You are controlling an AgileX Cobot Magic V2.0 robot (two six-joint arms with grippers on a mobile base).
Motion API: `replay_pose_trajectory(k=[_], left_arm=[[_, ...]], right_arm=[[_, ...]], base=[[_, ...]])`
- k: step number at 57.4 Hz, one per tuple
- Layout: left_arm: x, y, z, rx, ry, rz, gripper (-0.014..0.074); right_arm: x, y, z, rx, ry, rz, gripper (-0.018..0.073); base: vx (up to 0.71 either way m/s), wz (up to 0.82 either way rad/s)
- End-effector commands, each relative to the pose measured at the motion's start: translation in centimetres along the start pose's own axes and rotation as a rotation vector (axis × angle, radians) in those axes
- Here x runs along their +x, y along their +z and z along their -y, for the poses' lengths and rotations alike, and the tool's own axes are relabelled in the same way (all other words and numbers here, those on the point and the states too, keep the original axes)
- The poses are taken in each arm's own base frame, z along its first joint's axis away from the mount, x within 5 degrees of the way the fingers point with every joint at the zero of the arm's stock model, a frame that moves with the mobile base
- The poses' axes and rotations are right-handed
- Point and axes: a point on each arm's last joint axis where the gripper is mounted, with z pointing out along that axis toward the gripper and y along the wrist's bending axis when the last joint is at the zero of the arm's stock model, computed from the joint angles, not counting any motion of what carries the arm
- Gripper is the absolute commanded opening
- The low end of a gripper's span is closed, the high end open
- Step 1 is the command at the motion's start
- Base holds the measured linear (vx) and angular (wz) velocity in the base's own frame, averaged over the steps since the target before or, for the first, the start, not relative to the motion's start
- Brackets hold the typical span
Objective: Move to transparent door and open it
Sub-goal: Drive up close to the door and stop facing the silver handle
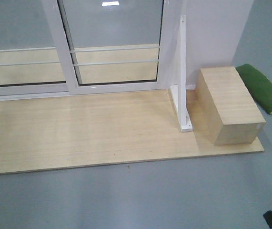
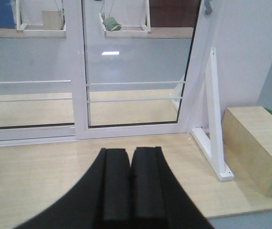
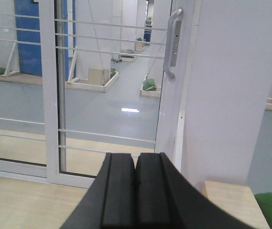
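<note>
The transparent door [image 3: 109, 90] is a clear glass panel in a glossy white frame, crossed by thin white bars. It stands straight ahead and is closed against the white wall. Its curved grey handle [image 3: 171, 43] is high on the right edge. Only the door's lower part [image 1: 116, 38] shows in the front view, and the left wrist view sees the door [image 2: 136, 62] with the handle's tip [image 2: 207, 7]. My right gripper [image 3: 136, 156] is shut and holds nothing, well short of the door and below the handle. The left gripper [image 2: 130, 151] is also shut and holds nothing, short of the wooden platform.
A similar barred glass panel [image 1: 16, 47] without a handle adjoins on the left. A light wooden platform [image 1: 88, 129] lies before the door. On its right stand a white bracket post [image 1: 183, 71] and a wooden box [image 1: 228, 105]. A green cushion [image 1: 262, 88] lies beyond.
</note>
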Motion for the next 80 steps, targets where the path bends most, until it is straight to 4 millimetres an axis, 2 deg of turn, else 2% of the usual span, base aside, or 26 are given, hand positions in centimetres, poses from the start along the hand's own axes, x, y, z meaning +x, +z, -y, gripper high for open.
replay_pose_trajectory(k=[1,42,80], left_arm=[[0.19,0.17,0.0,0.01,-0.008,0.066,0.0],[0.19,0.17,0.0,0.01,-0.008,0.066,0.0],[0.19,0.17,0.0,0.01,-0.008,0.066,0.0]], right_arm=[[-0.41,-0.09,0.1,0.017,-0.004,0.086,0.0002],[-0.41,-0.09,0.1,0.017,-0.004,0.086,0.0002],[-0.41,-0.09,0.1,0.017,-0.004,0.086,0.0002]], base=[[0.56,0.21],[0.51,0.11],[0.37,0.0]])
